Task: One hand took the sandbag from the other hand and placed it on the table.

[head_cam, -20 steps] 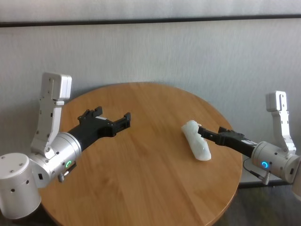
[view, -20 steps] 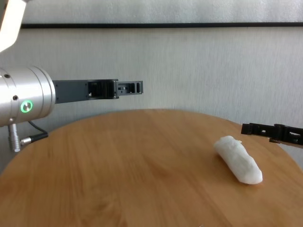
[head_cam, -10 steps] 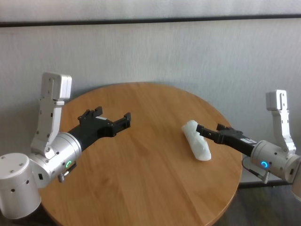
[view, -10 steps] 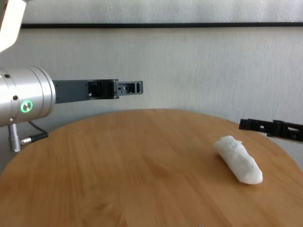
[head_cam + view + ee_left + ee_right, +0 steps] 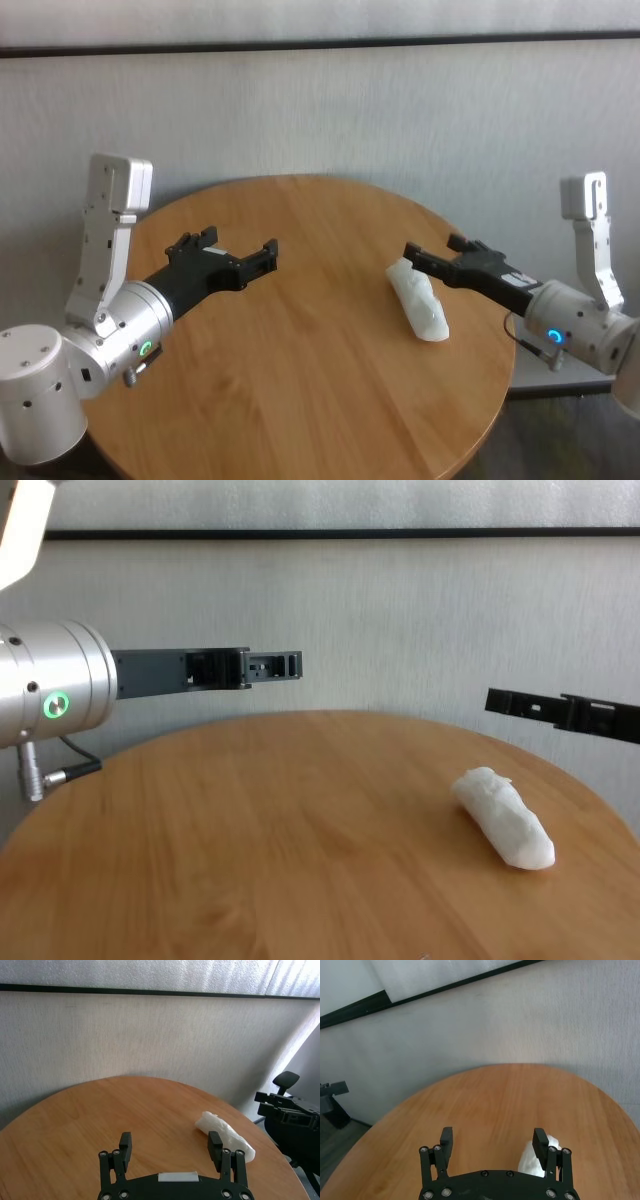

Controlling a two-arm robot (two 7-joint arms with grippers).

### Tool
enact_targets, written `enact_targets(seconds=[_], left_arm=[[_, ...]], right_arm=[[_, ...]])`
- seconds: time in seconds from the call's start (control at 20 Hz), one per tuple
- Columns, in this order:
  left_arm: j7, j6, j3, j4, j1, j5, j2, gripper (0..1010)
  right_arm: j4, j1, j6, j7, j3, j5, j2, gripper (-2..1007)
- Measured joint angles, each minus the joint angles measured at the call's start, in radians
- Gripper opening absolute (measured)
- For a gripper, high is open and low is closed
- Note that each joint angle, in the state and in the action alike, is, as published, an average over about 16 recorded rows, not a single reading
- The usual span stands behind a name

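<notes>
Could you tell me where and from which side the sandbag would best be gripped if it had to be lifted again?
Probably across its middle, from above: the sandbag lies flat on the table, long and narrow, so jaws spanning its short width should fit.

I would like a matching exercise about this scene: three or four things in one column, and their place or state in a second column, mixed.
Things:
1. sandbag
2. left gripper
3. right gripper
4. table

States:
A. open, raised above the sandbag
B. round, light brown wood
C. lying free on the table's right side
D. open, empty, over the table's left side

Pairs: 1-C, 2-D, 3-A, 4-B
</notes>
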Motion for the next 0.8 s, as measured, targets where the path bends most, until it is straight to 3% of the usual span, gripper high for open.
enact_targets(seconds=[0.8], left_arm=[[0.0,0.0,0.0,0.0,0.0,0.0,0.0,1000]], right_arm=[[0.004,0.038,-0.05,0.051,-0.01,-0.079,-0.063,1000]])
